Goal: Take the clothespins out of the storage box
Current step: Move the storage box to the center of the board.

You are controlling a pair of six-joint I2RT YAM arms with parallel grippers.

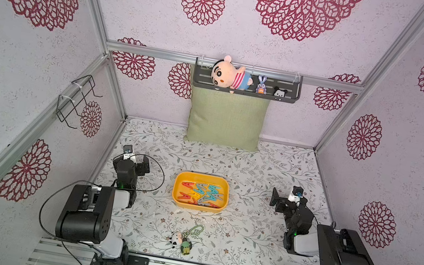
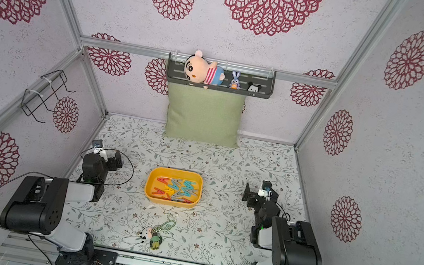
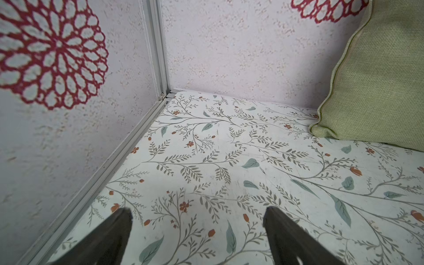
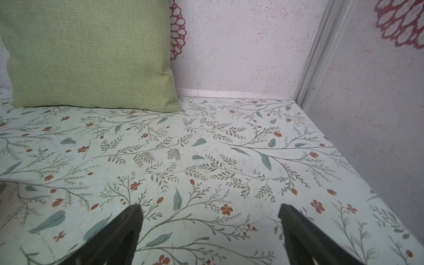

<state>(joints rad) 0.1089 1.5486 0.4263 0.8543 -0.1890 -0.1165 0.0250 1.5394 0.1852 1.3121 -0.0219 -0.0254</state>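
**A:** What lies nearest the arm bases?

**B:** A plush keychain (image 1: 181,241) with a green chain. It lies on the floral table (image 1: 246,233), roughly midway between the two arms.

**A:** And the storage box?

**B:** The yellow storage box (image 1: 197,206) sits just beyond the keychain and apart from it, near the middle of the table. The clothespins (image 1: 201,193) lie heaped inside it in red, yellow, teal and grey.

**A:** Where are the grippers?

**B:** The left gripper (image 3: 197,213) is off to the box's left and well apart from it. Its jaws are spread wide, with only the floral surface showing between them. The right gripper (image 4: 210,208) is off to the box's right, just as wide and gripping nothing. Both point toward the back wall.

**A:** What is farther back?

**B:** A green cushion (image 1: 226,119) leans upright against the back wall. Above it hangs a dark slotted shelf (image 1: 290,89) carrying a plush doll (image 1: 228,75) and two small figures.
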